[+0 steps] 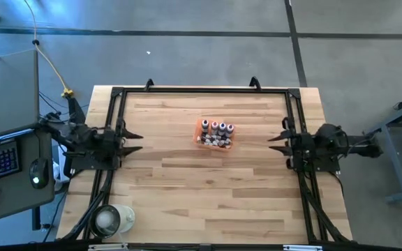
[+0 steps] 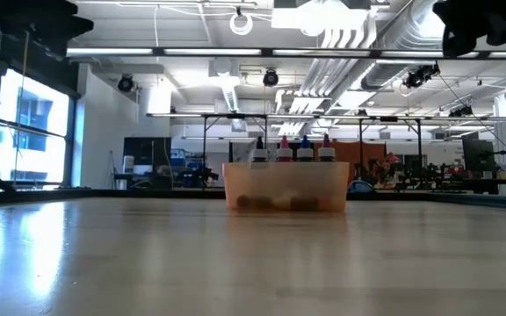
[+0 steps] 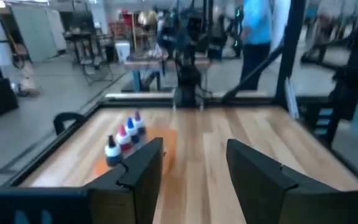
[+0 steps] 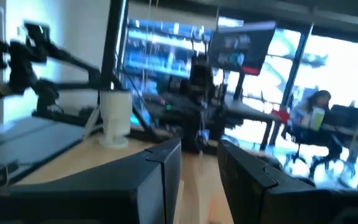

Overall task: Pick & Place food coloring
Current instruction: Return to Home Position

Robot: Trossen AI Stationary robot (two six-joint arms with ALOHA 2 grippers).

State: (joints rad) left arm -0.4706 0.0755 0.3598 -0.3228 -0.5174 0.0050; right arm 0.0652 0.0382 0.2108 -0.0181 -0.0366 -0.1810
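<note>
The food coloring bottles (image 1: pixel 216 132) sit in a small orange tray (image 1: pixel 202 125) at the middle of the table. Several stand upright with dark, pink and blue caps (image 2: pixel 292 149); others lie on the tray's bottom (image 2: pixel 275 202). In the left wrist view the upright bottles (image 3: pixel 124 138) show beyond my fingers. My left gripper (image 1: pixel 132 141) is open at the table's left side, pointing toward the tray. My right gripper (image 1: pixel 276 139) is open at the right side, also pointing toward it. Neither one touches anything.
A white round cup (image 1: pixel 114 218) stands at the table's near left corner and also shows as a white cup (image 4: pixel 114 118) in the right wrist view. A black frame (image 1: pixel 201 90) runs along the table's edges. Bare wood lies around the tray. A person (image 3: pixel 257 31) stands beyond the table.
</note>
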